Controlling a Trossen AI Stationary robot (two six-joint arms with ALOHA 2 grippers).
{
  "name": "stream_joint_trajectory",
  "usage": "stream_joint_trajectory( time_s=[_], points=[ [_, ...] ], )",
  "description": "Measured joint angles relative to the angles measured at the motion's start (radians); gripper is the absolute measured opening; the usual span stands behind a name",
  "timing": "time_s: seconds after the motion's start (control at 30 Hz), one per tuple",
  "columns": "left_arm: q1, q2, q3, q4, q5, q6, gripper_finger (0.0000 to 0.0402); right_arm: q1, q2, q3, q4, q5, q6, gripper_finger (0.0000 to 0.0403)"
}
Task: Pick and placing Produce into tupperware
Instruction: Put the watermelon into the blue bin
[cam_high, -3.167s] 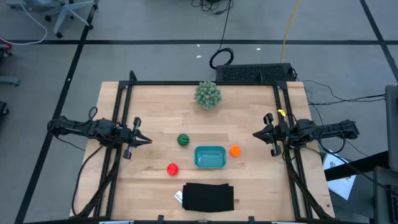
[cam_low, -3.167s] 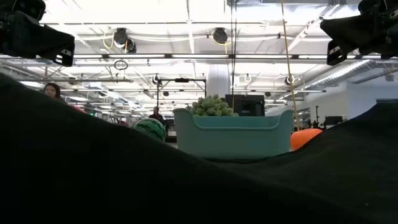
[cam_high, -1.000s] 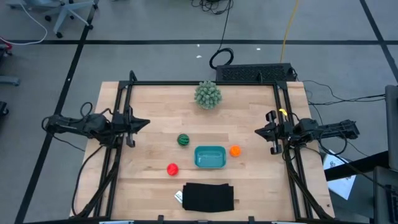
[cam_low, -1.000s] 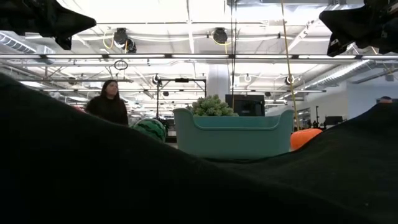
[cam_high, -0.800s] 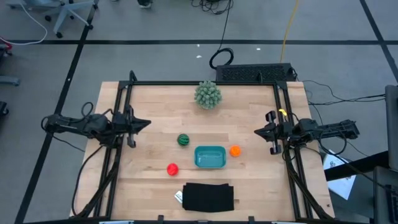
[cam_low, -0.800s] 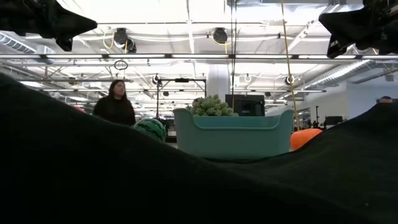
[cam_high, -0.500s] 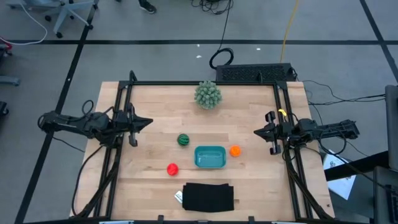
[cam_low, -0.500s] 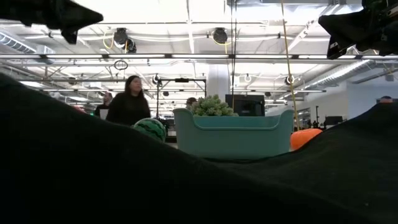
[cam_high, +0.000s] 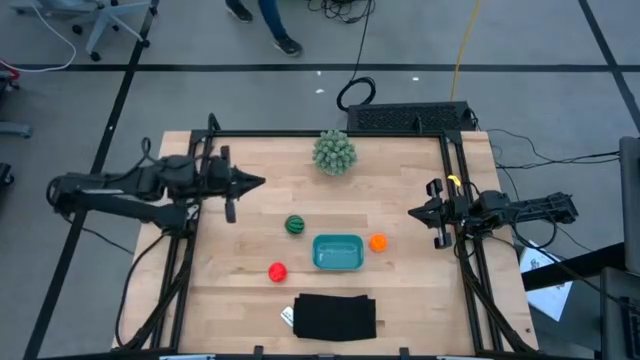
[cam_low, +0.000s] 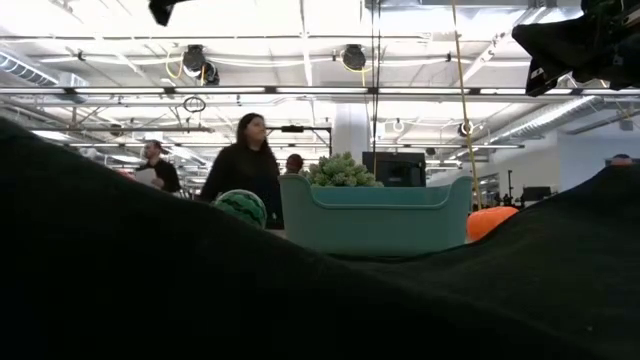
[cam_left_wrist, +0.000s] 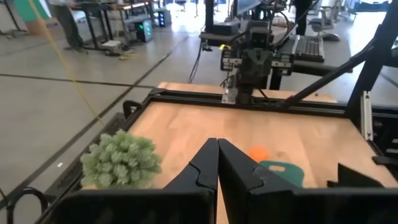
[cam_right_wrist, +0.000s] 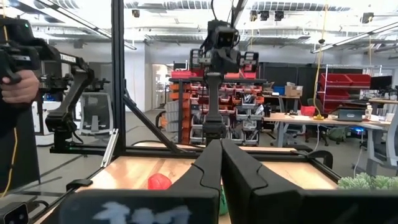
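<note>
From up top I see a light wooden table (cam_high: 250, 240) in a black metal frame (cam_high: 205, 150), standing on a grey floor (cam_high: 560, 70) crossed by dark tape lines. A yellow cable (cam_high: 465, 45) and a coil of black cable (cam_high: 355, 93) run behind the table, and an office chair base (cam_high: 105, 30) sits at the far left. A passer-by's legs (cam_high: 265, 20) cross the floor behind the table. Level across the table, I look into a big bright hall: white ceiling beams (cam_low: 300, 92), round lamps (cam_low: 352, 56), and three people (cam_low: 245, 160) walking behind. My right wrist camera catches shelves of red bins (cam_right_wrist: 186, 102), desks (cam_right_wrist: 311, 118) and an office chair (cam_right_wrist: 96, 115).
</note>
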Motion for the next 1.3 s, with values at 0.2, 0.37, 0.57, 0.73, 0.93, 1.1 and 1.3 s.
stream_joint_trajectory(
  time_s=[0.2,0.37,0.57,0.73,0.93,1.1,1.3],
  points=[
    [0.087,0.143,0.136,-0.032,0.132,0.0,0.001,0.0,0.0,0.0,-0.003,-0.005,0.001,0.0],
    [0.157,0.28,0.303,-0.201,0.224,0.001,0.001,0.0,0.0,0.0,-0.002,-0.006,0.001,0.0],
    [0.179,0.459,0.535,-0.467,0.259,0.012,0.001,0.0,0.0,0.0,-0.003,-0.006,0.001,0.0],
    [0.179,0.573,0.682,-0.628,0.259,0.035,0.001,0.0,0.0,0.0,-0.009,-0.006,0.002,0.0],
    [0.179,0.691,0.839,-0.769,0.259,0.047,0.001,0.0,0.0,0.0,-0.009,-0.006,0.005,0.0],
    [0.179,0.79,0.99,-0.939,0.258,0.062,0.001,0.0,0.0,0.0,-0.014,-0.006,0.005,0.0],
    [0.179,0.906,1.171,-1.118,0.258,0.07,0.001,0.0,0.0,0.0,-0.028,-0.006,0.009,0.0]
  ],
)
